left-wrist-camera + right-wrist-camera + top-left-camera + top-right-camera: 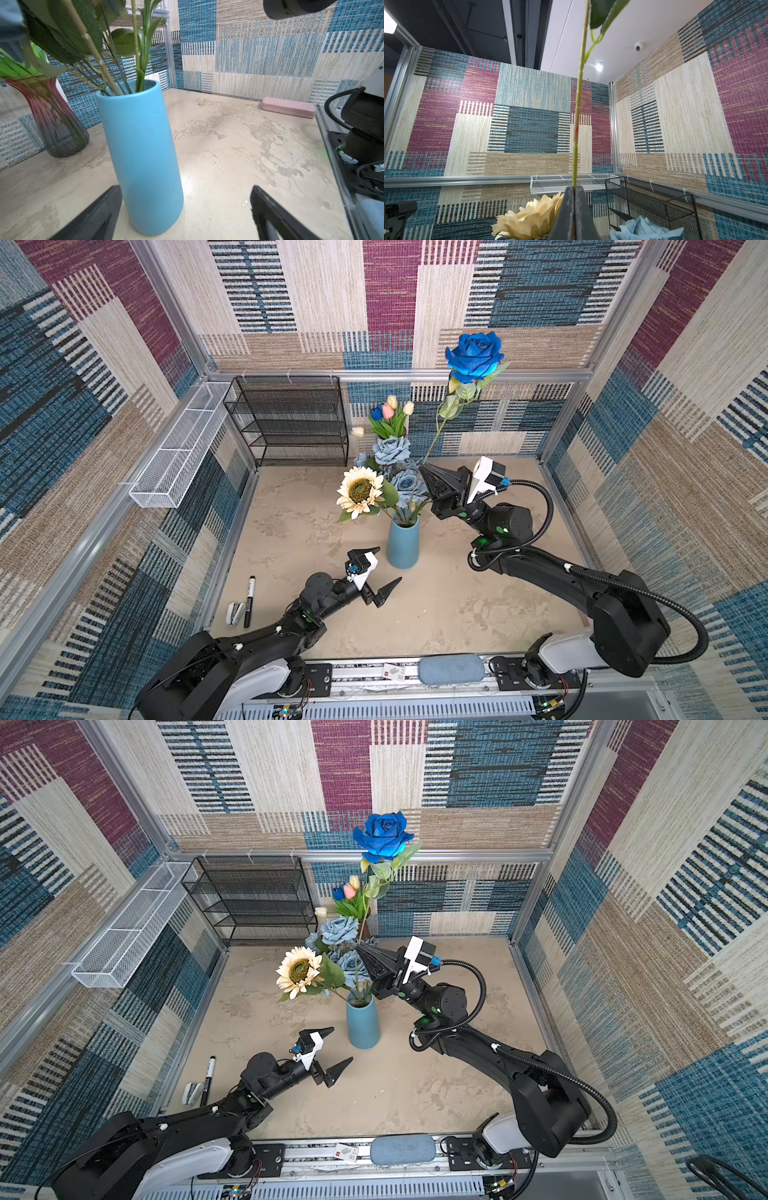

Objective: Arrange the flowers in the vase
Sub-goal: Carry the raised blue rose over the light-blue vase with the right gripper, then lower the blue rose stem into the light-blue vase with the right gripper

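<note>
1. Left gripper (390,564): jaws wide apart, empty, just beside the blue vase (402,545) on its front-left side.
2. Vase stands upright mid-desk and holds the cream sunflower (359,491) and dusty-blue roses (390,450).
3. Right gripper (422,466) is clamped on the deep-blue rose (473,352) stem above the vase. Long axis is near vertical, leaning toward the back edge, with the bloom well above the jaws.
4. Tulips (390,410) are behind, near the back edge.

Rose stem (577,116) cut off above, sunflower (527,218) cropped below, behind right tool (574,188)
</note>
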